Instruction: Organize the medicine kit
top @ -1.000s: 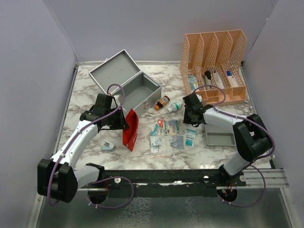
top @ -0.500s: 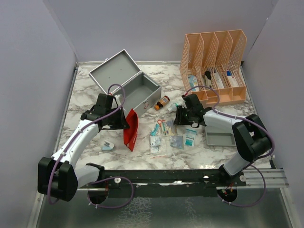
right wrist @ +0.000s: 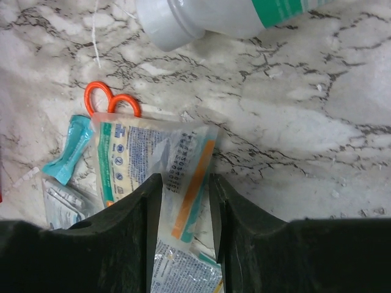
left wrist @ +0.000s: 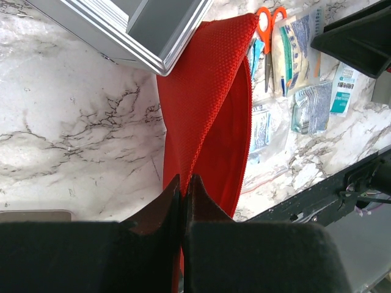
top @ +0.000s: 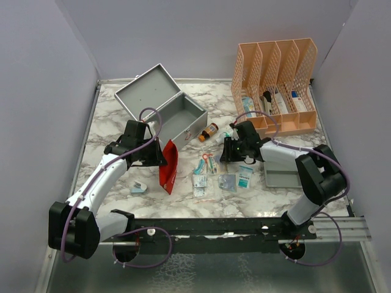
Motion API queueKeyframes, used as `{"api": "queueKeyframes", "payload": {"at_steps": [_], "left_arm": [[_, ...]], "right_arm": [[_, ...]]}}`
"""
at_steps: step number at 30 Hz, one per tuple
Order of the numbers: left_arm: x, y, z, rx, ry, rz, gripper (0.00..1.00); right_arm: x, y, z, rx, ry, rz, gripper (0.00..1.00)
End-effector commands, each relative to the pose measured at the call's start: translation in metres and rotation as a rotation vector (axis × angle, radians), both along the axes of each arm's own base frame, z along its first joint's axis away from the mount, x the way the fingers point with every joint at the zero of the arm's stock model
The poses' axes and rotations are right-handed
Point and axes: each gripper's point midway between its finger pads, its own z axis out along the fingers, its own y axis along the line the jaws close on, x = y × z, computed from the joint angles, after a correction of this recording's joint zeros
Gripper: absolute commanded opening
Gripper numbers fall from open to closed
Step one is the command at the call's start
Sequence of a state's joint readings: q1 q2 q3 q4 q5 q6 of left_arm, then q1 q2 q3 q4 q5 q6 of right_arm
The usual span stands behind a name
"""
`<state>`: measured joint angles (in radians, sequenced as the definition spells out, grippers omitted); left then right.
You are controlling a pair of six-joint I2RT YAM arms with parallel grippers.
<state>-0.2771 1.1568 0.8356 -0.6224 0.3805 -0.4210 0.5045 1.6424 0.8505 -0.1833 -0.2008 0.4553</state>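
Observation:
The medicine kit (top: pixel 183 119), a grey metal box, stands open at the back left, its lid (top: pixel 145 90) tipped back. One corner of the medicine kit (left wrist: pixel 156 43) shows in the left wrist view. My left gripper (top: pixel 160 160) is shut on the edge of a red mesh pouch (top: pixel 168 170) that hangs just in front of the box. In the left wrist view the pouch (left wrist: pixel 208 110) runs up from the left gripper (left wrist: pixel 184 182). My right gripper (top: pixel 225 154) is open and low over a clear packet (right wrist: pixel 153 152) with an orange stripe. That packet lies flat between the right gripper (right wrist: pixel 186 183) fingers.
An orange mesh organizer (top: pixel 278 79) stands at the back right, a shallow grey tray (top: pixel 283 178) in front of it. A white bottle (right wrist: pixel 208 18), a brown bottle (top: pixel 209 131), orange scissors (right wrist: pixel 110 101) and several small packets (top: pixel 244 177) lie mid-table. A small item (top: pixel 138 187) lies at the left.
My right gripper has moved left from beside the white bottle to over the packets, and its fingers have spread. The left arm and the red pouch have stayed put.

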Motion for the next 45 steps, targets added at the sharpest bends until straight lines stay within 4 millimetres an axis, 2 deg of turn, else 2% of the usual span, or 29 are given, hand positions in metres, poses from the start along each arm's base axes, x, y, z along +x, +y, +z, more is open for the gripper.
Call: {"api": "queueKeyframes", "payload": {"at_steps": [1, 6, 11, 15, 18, 27, 32, 39, 43, 45], "left_arm": [[0.003, -0.003, 0.001, -0.005, -0.014, -0.001, 0.0], [0.003, -0.003, 0.001, -0.005, -0.013, -0.004, 0.0], [0.003, -0.004, 0.001, -0.006, -0.013, -0.003, 0.0], [0.004, -0.004, 0.002, -0.006, -0.017, -0.005, 0.0], [0.005, -0.005, 0.003, -0.007, -0.022, -0.003, 0.0], [0.011, -0.006, 0.009, -0.013, -0.053, 0.005, 0.0], [0.013, -0.007, 0.012, -0.02, -0.067, 0.003, 0.0], [0.013, -0.008, 0.011, -0.021, -0.075, 0.0, 0.0], [0.012, -0.009, 0.011, -0.024, -0.077, -0.001, 0.0], [0.012, -0.009, 0.011, -0.027, -0.081, -0.004, 0.0]], "right_arm": [[-0.002, 0.003, -0.014, -0.009, 0.032, 0.028, 0.37], [-0.005, 0.005, -0.021, -0.026, 0.05, 0.033, 0.25], [-0.001, 0.005, -0.014, -0.049, 0.023, 0.001, 0.03], [0.003, 0.006, 0.005, -0.046, -0.032, -0.029, 0.01], [0.006, 0.01, 0.027, -0.032, -0.085, -0.044, 0.01], [-0.001, 0.04, 0.115, 0.116, -0.249, -0.037, 0.01], [-0.02, 0.069, 0.159, 0.217, -0.281, 0.009, 0.01], [-0.052, 0.12, 0.217, 0.438, -0.26, 0.079, 0.01], [-0.065, 0.146, 0.241, 0.56, -0.234, 0.085, 0.01], [-0.068, 0.157, 0.245, 0.582, -0.217, 0.07, 0.01]]}}
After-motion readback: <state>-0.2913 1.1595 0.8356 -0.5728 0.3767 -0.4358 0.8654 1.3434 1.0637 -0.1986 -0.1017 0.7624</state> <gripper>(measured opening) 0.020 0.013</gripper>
